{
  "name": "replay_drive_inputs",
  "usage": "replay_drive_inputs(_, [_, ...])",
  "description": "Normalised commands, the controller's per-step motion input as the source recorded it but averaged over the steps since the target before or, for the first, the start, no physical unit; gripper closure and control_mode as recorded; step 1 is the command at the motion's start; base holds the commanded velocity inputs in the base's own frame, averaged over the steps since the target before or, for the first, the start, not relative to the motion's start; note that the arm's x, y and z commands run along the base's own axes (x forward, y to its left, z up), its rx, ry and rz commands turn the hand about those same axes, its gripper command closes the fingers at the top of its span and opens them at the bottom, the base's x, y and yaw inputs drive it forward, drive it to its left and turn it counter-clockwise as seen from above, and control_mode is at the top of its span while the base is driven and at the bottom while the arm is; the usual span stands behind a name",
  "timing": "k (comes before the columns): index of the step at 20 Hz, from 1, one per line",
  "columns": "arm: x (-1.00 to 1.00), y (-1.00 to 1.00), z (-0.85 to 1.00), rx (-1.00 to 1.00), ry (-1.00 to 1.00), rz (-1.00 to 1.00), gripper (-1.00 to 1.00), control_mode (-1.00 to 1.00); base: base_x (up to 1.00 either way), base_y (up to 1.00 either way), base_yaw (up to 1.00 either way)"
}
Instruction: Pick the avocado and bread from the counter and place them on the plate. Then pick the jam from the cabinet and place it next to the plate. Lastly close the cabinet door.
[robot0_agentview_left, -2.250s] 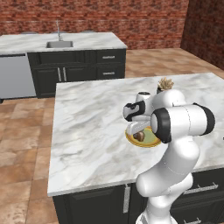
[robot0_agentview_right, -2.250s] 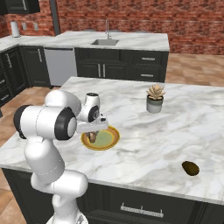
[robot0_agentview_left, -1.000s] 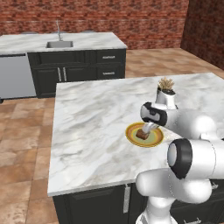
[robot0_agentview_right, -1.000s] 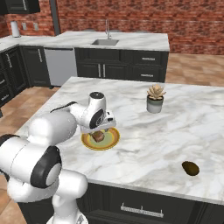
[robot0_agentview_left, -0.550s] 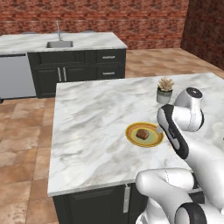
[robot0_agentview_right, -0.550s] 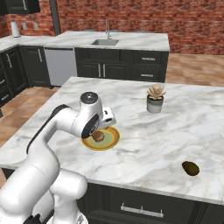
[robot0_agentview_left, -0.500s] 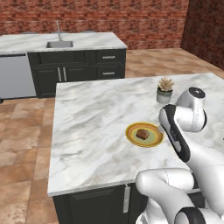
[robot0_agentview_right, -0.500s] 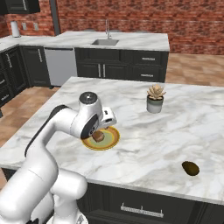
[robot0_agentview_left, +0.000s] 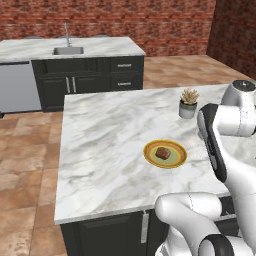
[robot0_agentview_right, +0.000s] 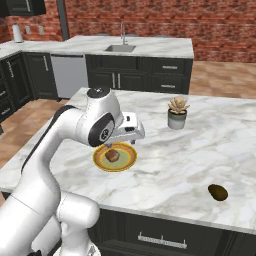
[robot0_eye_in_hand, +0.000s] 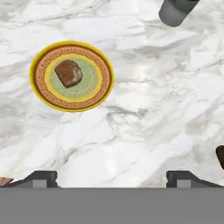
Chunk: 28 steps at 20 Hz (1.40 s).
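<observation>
The bread (robot0_agentview_right: 111, 155) (robot0_agentview_left: 161, 152) (robot0_eye_in_hand: 68, 73), a brown chunk, lies in the pale green centre of the yellow-rimmed plate (robot0_agentview_right: 128, 161) (robot0_agentview_left: 176, 161) (robot0_eye_in_hand: 97, 94) on the marble counter (robot0_agentview_right: 170, 167) (robot0_agentview_left: 110, 140). The dark oval avocado (robot0_agentview_right: 217, 192) rests near the counter's front right edge, and its tip shows at the right margin of the hand view (robot0_eye_in_hand: 221, 156). My gripper (robot0_agentview_right: 129, 134) (robot0_eye_in_hand: 112, 178) hovers above the counter just right of the plate, open, with nothing between its fingertips (robot0_eye_in_hand: 41, 176). The jam and the cabinet with its door are out of view.
A grey pot with a spiky plant (robot0_agentview_right: 176, 113) (robot0_agentview_left: 188, 104) (robot0_eye_in_hand: 175, 11) stands behind the plate, toward the back of the island. A second counter with a sink (robot0_agentview_right: 120, 48) runs along the brick wall. Bare marble lies between plate and avocado.
My hand has lifted off the plate and drawn up and to the right, the arm swinging that way. The bread stays on the plate, and the avocado has not moved.
</observation>
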Motion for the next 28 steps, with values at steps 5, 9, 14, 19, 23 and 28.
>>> replay_drive_inputs(5, [-0.62,-0.78,0.58,0.05,0.06,-0.23,-1.0,-1.0,0.0,0.0,0.0])
replay_drive_inputs(9, [-0.93,-0.73,0.25,0.05,-0.02,-0.14,-1.0,-1.0,0.0,0.0,0.0])
replay_drive_inputs(14, [-0.97,-0.57,0.0,0.01,-0.05,-0.1,-1.0,-1.0,0.0,0.0,0.0])
replay_drive_inputs(19, [-0.52,-0.39,-0.05,0.0,-0.04,-0.01,-1.0,-1.0,0.0,0.0,0.0])
replay_drive_inputs(23, [-0.02,-0.37,-0.05,0.0,-0.01,0.04,-1.0,-1.0,0.0,0.0,0.0])
replay_drive_inputs(28, [0.07,-0.48,-0.19,0.0,-0.02,0.11,-1.0,-1.0,0.0,0.0,0.0])
